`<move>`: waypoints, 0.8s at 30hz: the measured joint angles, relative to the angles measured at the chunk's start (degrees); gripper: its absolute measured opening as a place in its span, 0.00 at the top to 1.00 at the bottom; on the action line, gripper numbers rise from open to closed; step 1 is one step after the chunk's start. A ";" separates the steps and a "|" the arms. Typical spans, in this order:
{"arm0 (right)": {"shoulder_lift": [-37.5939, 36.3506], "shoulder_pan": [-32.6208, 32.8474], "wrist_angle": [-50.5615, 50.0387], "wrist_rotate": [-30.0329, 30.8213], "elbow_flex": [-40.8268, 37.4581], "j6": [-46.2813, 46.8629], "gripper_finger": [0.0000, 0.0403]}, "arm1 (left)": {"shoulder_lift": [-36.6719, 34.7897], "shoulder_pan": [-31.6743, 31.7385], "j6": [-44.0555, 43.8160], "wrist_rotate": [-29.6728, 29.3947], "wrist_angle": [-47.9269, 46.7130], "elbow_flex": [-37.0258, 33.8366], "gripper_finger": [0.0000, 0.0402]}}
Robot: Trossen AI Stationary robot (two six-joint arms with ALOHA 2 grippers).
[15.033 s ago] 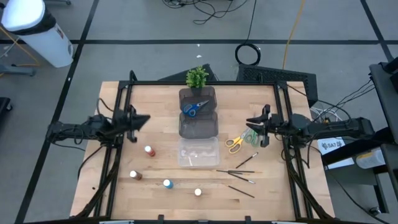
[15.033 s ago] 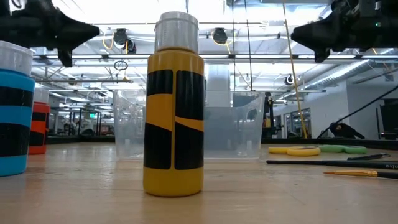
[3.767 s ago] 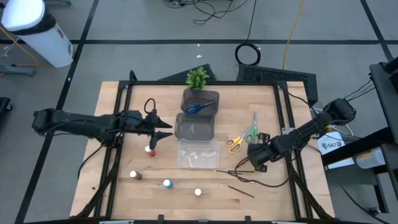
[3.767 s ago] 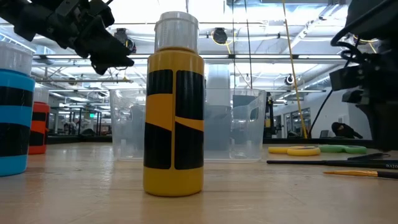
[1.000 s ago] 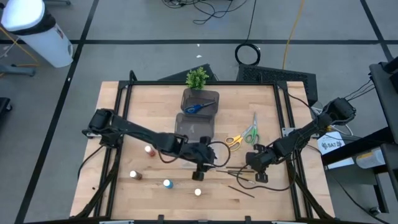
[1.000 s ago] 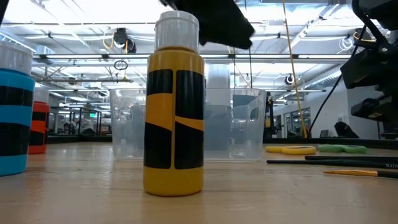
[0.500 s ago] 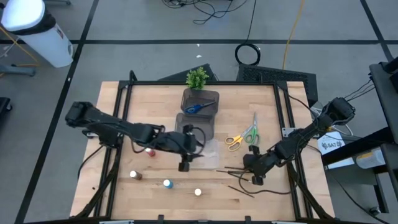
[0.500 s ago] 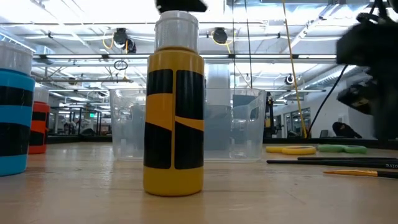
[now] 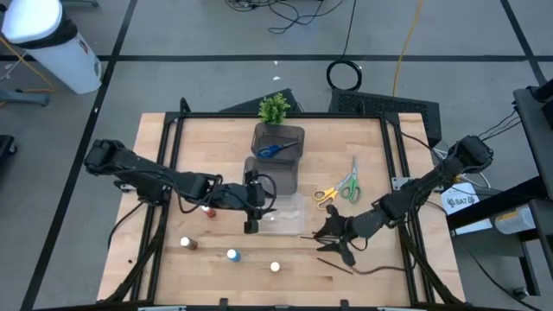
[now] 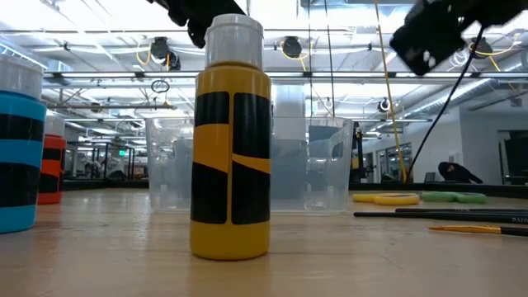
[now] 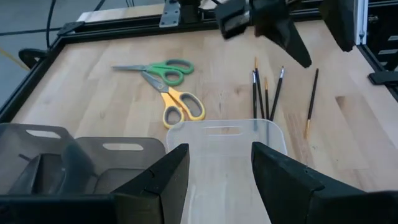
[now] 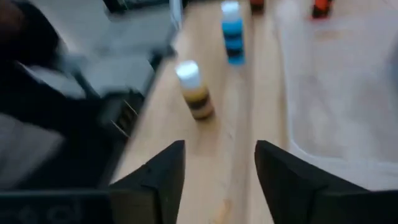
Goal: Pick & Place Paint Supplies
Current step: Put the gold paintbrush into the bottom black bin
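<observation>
Moved: my left gripper [image 9: 251,226], open and empty, hovers over the clear bin [image 9: 276,212]; right gripper [image 9: 333,238] open over brushes [image 9: 333,237]; only blue scissors [image 9: 273,149] binned.

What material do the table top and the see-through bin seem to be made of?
The table top looks like pale wood with a matte finish: long plank seams and grain show. The see-through bin is probably thin clear plastic: the boards show through its walls and its rim is rounded.

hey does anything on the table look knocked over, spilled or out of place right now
Nothing stands out. The four paint bottles stand upright, the paintbrushes lie loosely fanned, and the yellow scissors and green scissors lie crossed beside the clear bin. Blue scissors already sit in a dark bin. No spills visible.
</observation>
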 joint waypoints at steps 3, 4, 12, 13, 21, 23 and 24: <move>2.48 1.76 -20.18 5.29 9.07 0.73 0.53 | 0.00 0.00 0.24 -0.07 -0.03 0.00 0.54; 4.00 1.91 -27.17 6.44 11.43 2.08 0.54 | 0.00 0.00 0.24 -0.09 -0.18 0.00 0.54; 14.31 2.87 -45.32 -3.39 11.32 15.14 0.57 | 0.00 0.00 -0.22 -1.09 -1.85 0.00 0.54; 15.30 2.95 -45.15 -4.33 10.77 15.34 0.57 | 0.00 0.00 -0.28 -1.34 -1.96 0.00 0.54; 18.64 2.39 -42.04 -4.05 7.33 15.95 0.58 | 0.02 0.75 -0.70 -1.38 -2.00 0.00 0.54; 18.93 1.90 -42.00 -4.11 6.23 15.85 0.59 | 0.02 1.11 -0.72 -1.38 -1.98 0.00 0.54; 18.96 1.62 -42.06 -4.16 5.61 15.91 0.60 | 0.02 1.33 -0.72 -1.38 -1.98 0.00 0.54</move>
